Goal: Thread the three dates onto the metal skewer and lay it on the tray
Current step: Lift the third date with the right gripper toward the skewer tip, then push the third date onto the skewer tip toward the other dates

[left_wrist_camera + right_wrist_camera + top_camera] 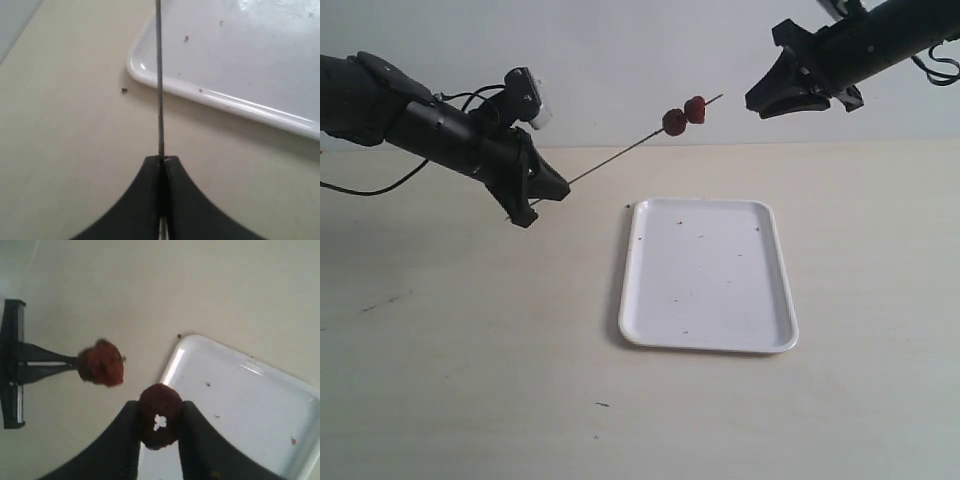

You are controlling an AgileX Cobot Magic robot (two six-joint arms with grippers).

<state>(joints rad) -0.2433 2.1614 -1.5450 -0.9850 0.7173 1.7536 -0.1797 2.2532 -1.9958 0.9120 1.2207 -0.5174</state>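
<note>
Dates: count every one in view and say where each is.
3. One date and a second date sit threaded near the free end of the metal skewer held by the left claw. The third date is clamped in the right claw. None lies on the tray.

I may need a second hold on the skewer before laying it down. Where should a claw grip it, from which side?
Probably the bare stretch of the metal skewer between the left claw and the two threaded dates, from above, jaws across the rod: it is thin, straight and tilted up, and the tip past the dates is short.
</note>
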